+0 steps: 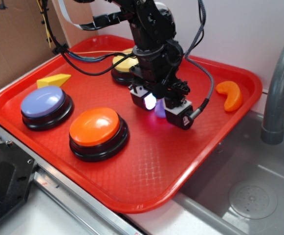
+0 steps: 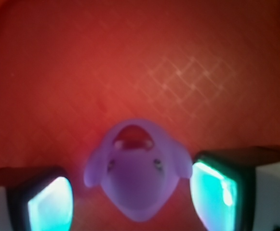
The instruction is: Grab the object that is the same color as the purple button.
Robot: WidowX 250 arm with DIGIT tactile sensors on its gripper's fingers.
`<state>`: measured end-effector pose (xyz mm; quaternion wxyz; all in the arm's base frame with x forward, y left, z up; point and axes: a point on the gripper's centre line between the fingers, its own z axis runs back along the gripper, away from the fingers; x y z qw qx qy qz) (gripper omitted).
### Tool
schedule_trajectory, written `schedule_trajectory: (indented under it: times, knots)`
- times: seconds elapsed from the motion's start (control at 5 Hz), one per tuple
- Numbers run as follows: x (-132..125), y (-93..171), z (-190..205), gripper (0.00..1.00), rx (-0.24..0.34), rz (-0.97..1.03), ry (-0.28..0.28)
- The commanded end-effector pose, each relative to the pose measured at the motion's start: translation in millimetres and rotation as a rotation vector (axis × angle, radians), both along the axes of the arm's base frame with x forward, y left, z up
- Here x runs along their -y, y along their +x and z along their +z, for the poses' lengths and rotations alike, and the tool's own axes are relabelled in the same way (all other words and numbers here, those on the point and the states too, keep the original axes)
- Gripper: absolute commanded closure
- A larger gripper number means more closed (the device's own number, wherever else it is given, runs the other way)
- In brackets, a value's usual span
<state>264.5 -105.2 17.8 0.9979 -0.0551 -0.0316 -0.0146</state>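
Note:
A tiny purple rubber duck (image 2: 135, 168) with a reddish beak sits on the red tray (image 2: 130, 72) between my two glowing finger pads. In the exterior view only a sliver of the duck (image 1: 160, 109) shows between the fingers. My gripper (image 1: 161, 108) is lowered onto the tray around the duck and is open: the left pad (image 2: 50, 204) stands clear of the duck, and the right pad (image 2: 212, 195) is beside its wing. The purple button (image 1: 44, 103), lavender top on a black base, sits at the tray's left.
An orange-topped button (image 1: 97, 128) stands at the tray's front left. A yellow-topped button (image 1: 123, 66) is behind the arm. A yellow wedge (image 1: 54, 81) lies at the far left, an orange crescent (image 1: 231, 95) at the far right. A sink (image 1: 244, 176) and a grey faucet (image 1: 278, 83) are on the right.

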Motion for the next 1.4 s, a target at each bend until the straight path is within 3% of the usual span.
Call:
schedule_trajectory:
  times: [0.0,0.2,0.4,0.8,1.0,1.2]
  knots:
    - [-2,5,3,1.0,0.037,0.022,0.003]
    - [-16,6,12,1.0,0.027,0.04,0.035]
    - [-36,5,42,1.0,0.034,0.059,0.033]
    - [-98,-8,115,1.0,0.055,0.104,0.112]
    - [-124,-10,127,1.0,0.03,0.013,0.135]
    - [-123,-9,128,1.0,-0.033,-0.041,0.177]
